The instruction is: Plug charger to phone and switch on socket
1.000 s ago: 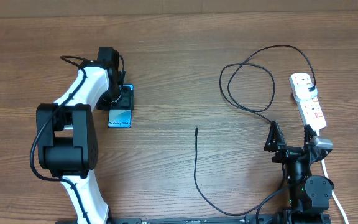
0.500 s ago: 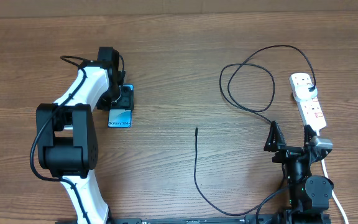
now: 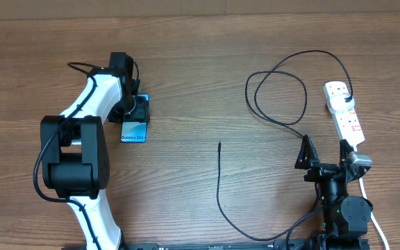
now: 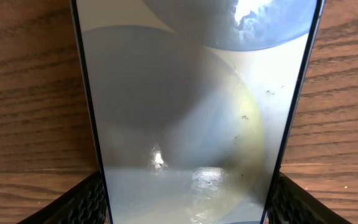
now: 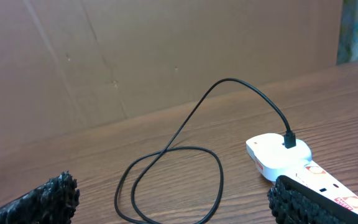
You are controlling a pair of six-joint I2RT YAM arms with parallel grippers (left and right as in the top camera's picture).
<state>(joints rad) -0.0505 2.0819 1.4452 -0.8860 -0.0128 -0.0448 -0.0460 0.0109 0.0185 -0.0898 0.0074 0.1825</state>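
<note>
- My left gripper [image 4: 185, 200] straddles the phone [image 3: 134, 130], a jaw at each long edge; I cannot tell if they pinch.
- My right gripper [image 3: 323, 154] gapes wide, empty, beside the socket [image 3: 346, 117].
- The charger [image 3: 219, 177] is plugged into the socket; its tip lies loose, well apart from the phone.

Black charger [image 3: 219, 182], white red-marked socket [image 3: 349, 123], blue-white phone [image 3: 134, 131], brown wood-grain table [image 3: 200, 69].
</note>
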